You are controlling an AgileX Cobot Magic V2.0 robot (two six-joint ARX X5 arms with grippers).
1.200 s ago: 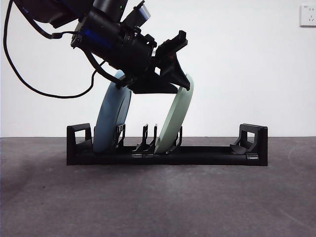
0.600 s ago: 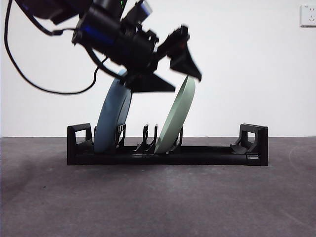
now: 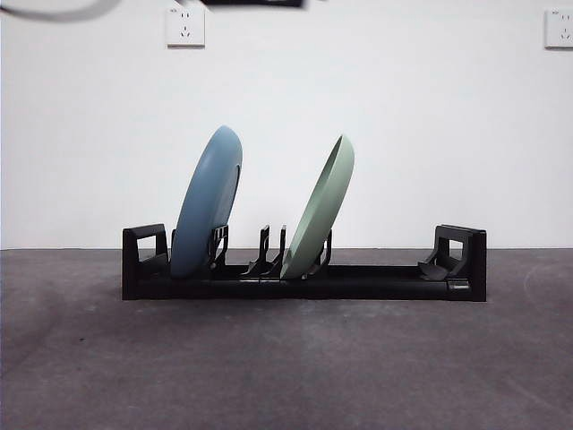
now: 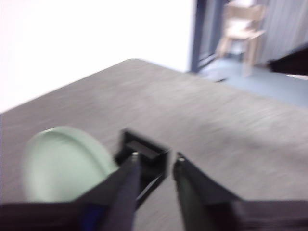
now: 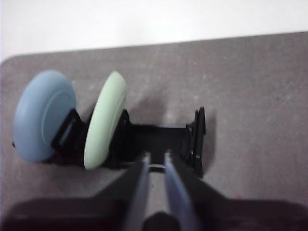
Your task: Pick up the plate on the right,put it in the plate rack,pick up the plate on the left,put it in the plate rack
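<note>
The long black plate rack (image 3: pixel 376 282) stands across the middle of the table. A blue plate (image 3: pixel 208 202) leans in its left slots and a pale green plate (image 3: pixel 322 210) leans near its middle. My left gripper (image 4: pixel 155 161) is open and holds nothing; it is high above the rack's end (image 4: pixel 147 154), with the green plate (image 4: pixel 60 163) below it. My right gripper (image 5: pixel 155 156) hangs back above the rack (image 5: pixel 159 134), its jaws a narrow gap apart and empty. The right wrist view shows both the blue plate (image 5: pixel 43 115) and the green plate (image 5: pixel 105 120) upright.
The rack's right half holds nothing. Only a black sliver of an arm (image 3: pixel 255 3) shows at the front view's top edge. Two wall sockets (image 3: pixel 185 25) (image 3: pixel 559 27) sit on the white wall. A wooden chair (image 4: pixel 243 29) stands beyond the table's edge.
The arm above the plates has risen out of the front view, leaving both plates standing in the rack. The green plate stands as it did half a second ago.
</note>
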